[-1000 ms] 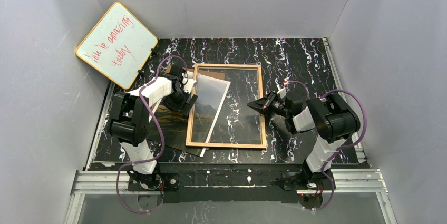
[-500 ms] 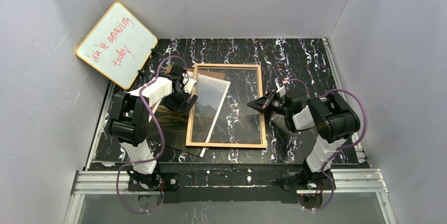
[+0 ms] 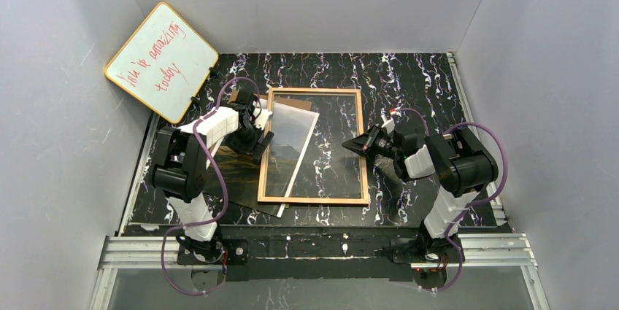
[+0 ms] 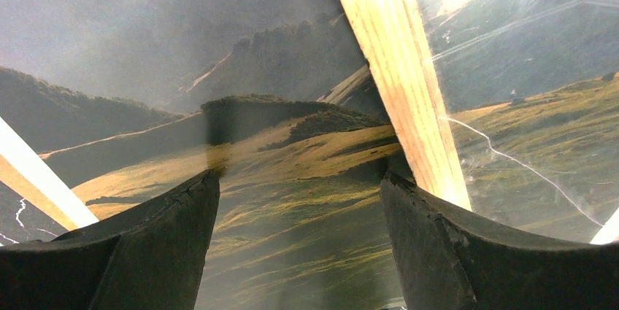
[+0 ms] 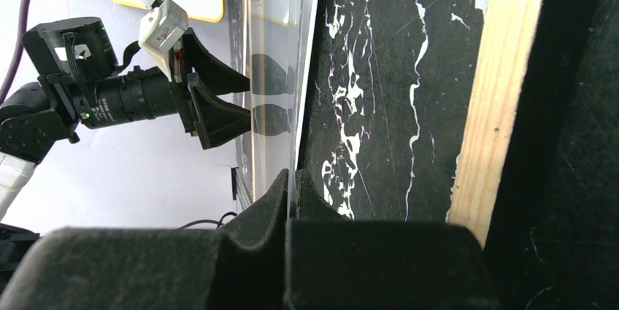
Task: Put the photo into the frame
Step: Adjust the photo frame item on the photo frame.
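The frame (image 3: 314, 92) lies wood-coloured back up in the middle of the table. The photo (image 3: 286, 153) lies slanted under the frame's left bar (image 4: 398, 84), partly inside the frame and partly outside to the left. My left gripper (image 3: 259, 138) is open, and its fingers straddle the photo (image 4: 292, 149) just left of that bar (image 4: 298, 186). My right gripper (image 3: 359, 144) is at the frame's right bar (image 5: 504, 84). It is shut (image 5: 292, 175) on the edge of the clear glass pane (image 5: 281, 47), which stands tilted up from the fingers.
A yellow-edged whiteboard (image 3: 162, 62) with red writing leans in the back left corner. A brown backing panel (image 3: 239, 98) lies under the photo and the left arm. Grey walls close in the black marbled table (image 3: 409, 76) on three sides.
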Available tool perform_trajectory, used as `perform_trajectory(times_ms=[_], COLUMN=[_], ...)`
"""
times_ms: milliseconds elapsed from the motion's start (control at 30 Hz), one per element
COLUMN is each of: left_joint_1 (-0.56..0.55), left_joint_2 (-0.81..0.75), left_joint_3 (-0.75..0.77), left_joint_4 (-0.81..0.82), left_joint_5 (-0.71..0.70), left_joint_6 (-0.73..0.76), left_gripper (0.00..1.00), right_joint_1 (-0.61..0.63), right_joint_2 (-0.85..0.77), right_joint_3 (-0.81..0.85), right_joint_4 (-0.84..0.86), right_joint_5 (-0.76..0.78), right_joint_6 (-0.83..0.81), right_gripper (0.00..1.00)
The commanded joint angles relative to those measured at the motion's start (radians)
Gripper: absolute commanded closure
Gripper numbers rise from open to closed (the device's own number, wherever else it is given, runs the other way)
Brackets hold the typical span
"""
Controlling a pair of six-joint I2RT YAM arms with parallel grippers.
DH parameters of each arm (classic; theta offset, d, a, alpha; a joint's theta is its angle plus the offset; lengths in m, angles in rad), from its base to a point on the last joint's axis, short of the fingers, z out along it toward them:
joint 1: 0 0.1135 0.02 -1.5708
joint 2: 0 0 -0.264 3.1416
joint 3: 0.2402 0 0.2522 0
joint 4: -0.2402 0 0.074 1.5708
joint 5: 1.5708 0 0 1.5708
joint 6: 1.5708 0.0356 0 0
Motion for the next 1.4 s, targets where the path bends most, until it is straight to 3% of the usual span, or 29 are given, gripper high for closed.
perform_trajectory(times_ms=[0,333,900,1200,1367], left_joint_1=[-0.011,-0.01,-0.011,-0.011,-0.011], left_joint_2=[-0.007,-0.007,-0.008,0.0,-0.001], left_joint_3=[-0.004,-0.004,0.002,-0.002,-0.001], left_joint_4=[-0.011,-0.015,-0.014,-0.015,-0.015], left_joint_5=[0.014,0.014,0.01,0.019,0.02], left_joint_6=[0.004,0.004,0.003,0.002,0.007], left_gripper=[0.22,0.22,0.22,0.23,0.23], right_joint_1=[-0.002,-0.001,-0.002,-0.002,-0.001], right_joint_2=[0.001,0.002,-0.084,-0.054,-0.064], right_joint_3=[0.041,0.015,0.091,0.024,0.034], right_joint_4=[0.002,0.029,-0.144,0.086,0.097], right_joint_5=[-0.013,0.013,0.021,-0.007,-0.005], right_joint_6=[-0.05,-0.041,-0.144,-0.023,-0.006], right_gripper=[0.99,0.99,0.99,0.99,0.99])
